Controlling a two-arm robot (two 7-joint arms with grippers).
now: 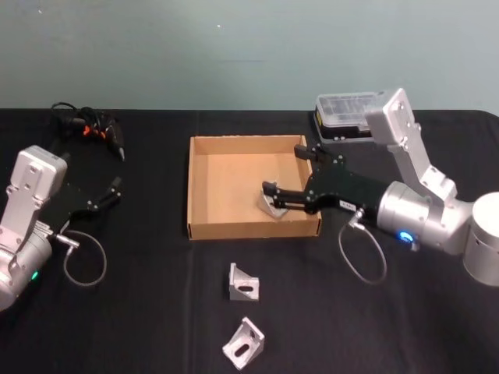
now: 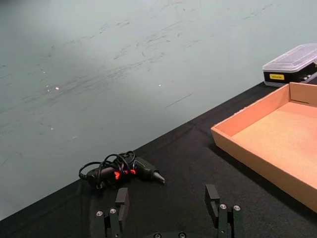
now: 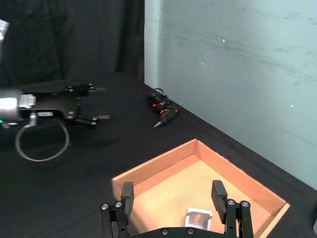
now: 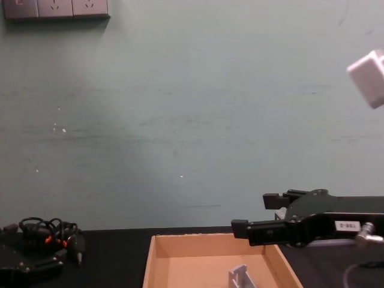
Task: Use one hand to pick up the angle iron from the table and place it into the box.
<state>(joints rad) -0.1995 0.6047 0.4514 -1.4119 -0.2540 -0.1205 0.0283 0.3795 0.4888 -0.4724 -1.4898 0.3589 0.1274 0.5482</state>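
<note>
Two spare angle irons [image 1: 243, 282] [image 1: 243, 343] are being seen in the head view, lying on the table [image 1: 140, 312] in front of the box [image 1: 189, 187]. The angle iron [image 1: 272, 207] is resting inside the box, right of centre and toward the near wall. The right hand [image 1: 282, 168] is being held over it, fingers spread wide, nothing being gripped. The left hand [image 1: 109, 195] is being held low at the left, well apart from the box. In the left wrist view, its fingers [image 2: 122, 198] are being shown parted and empty, a cable bundle [image 2: 119, 171] lying beyond them. In the right wrist view, the angle iron is being seen on the box floor between the parted fingers. In the chest view, the right hand is being held above the upright angle iron, apart from it.
</note>
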